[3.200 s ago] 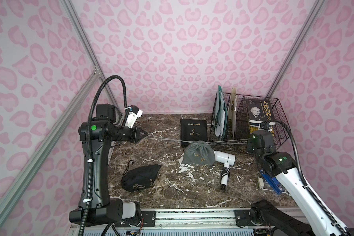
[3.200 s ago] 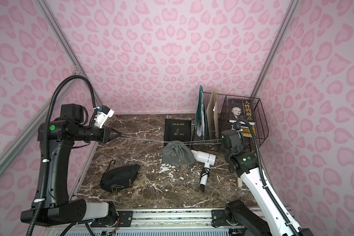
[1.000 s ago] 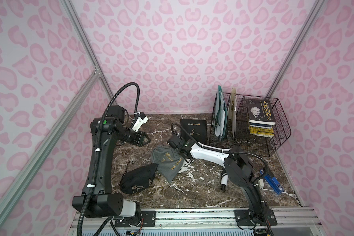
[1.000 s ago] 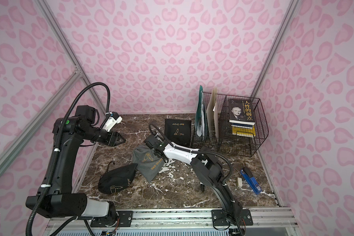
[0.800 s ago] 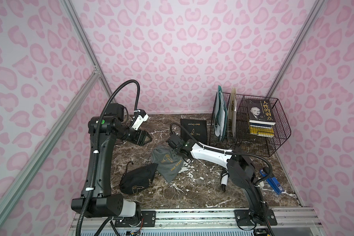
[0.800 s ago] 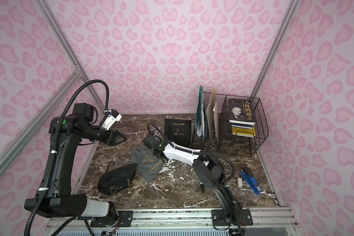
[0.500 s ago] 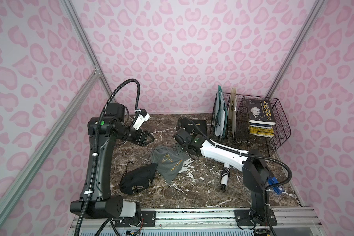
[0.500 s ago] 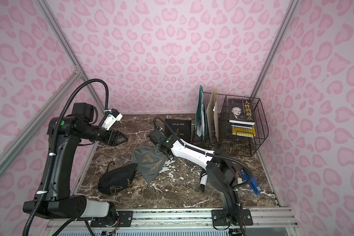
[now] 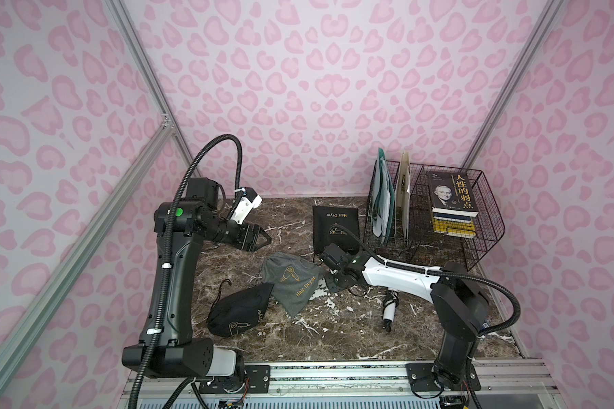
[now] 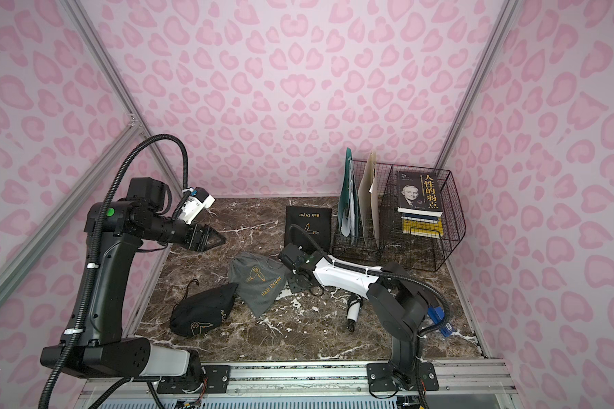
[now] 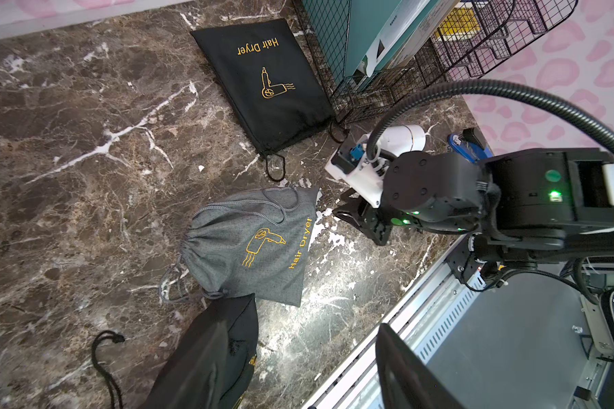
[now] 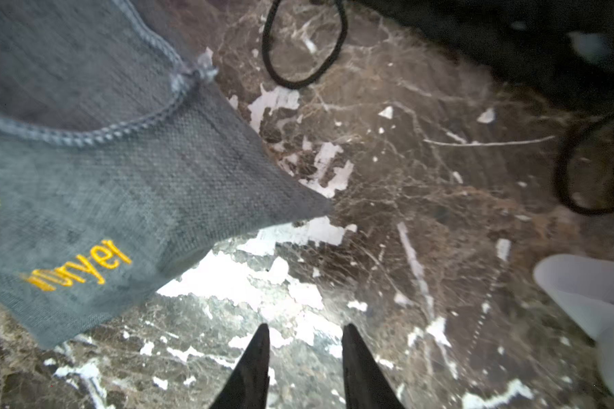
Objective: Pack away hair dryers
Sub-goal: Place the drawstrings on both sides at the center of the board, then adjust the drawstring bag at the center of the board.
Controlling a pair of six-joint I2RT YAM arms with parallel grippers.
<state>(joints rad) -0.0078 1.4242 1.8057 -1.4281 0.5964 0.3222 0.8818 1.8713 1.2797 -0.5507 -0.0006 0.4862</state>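
Right wrist view puts our right gripper (image 12: 305, 329) low over the bare marble table (image 12: 422, 212), its two dark fingers parted with only stone between them; it holds nothing. Just beside it lies a flat corner of the grey pouch (image 12: 121, 177), near but not touched. On its other side, at the frame's edge, sits a pale rounded shape that we take for the white hair dryer (image 12: 589, 301). In both top views only that dryer's handle shows, lying on the table and poking out from under the right arm.

Farther out, our left gripper (image 9: 261, 239) hovers raised over the far left of the table, well apart from every pouch and carrying nothing; its fingers are parted. A bulging black pouch (image 9: 240, 311) rests against the grey one, and a flat black pouch (image 9: 335, 226) lies beside the wire rack (image 9: 440, 244).

We judge the white dryer still to be bagged, in the flat black pouch, now that we have drawn shut the grey pouch. Its mouth looks drawn in, so next we need to fetch the flat black pouch and open it for the white dryer.
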